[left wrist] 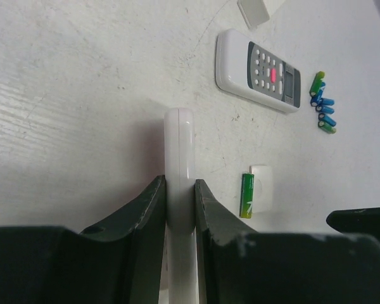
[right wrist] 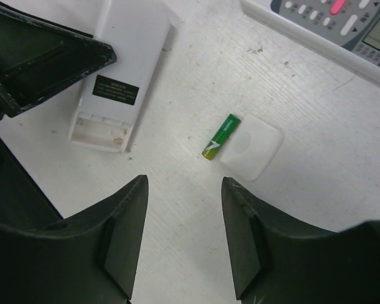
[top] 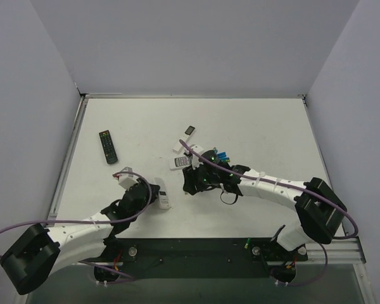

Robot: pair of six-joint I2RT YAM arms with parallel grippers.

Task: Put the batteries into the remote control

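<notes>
The remote control [right wrist: 121, 63] lies back up, showing a black label and an open, empty battery bay at its near end. My left gripper [left wrist: 179, 190] is shut on its sides; the remote [left wrist: 178, 149] shows edge-on there and sits left of centre in the top view [top: 163, 194]. One green battery [right wrist: 221, 137] lies on the table against a small white battery cover [right wrist: 253, 147], just ahead of my right gripper [right wrist: 183, 190], which is open and empty above the table. A cluster of blue and green batteries [left wrist: 323, 106] lies further off [top: 221, 155].
A white remote with a grey screen [left wrist: 258, 71] lies near the battery cluster [top: 180, 162]. A long black remote [top: 108, 145] lies at the far left. A white remote with a dark panel lies behind. Grey walls enclose the table.
</notes>
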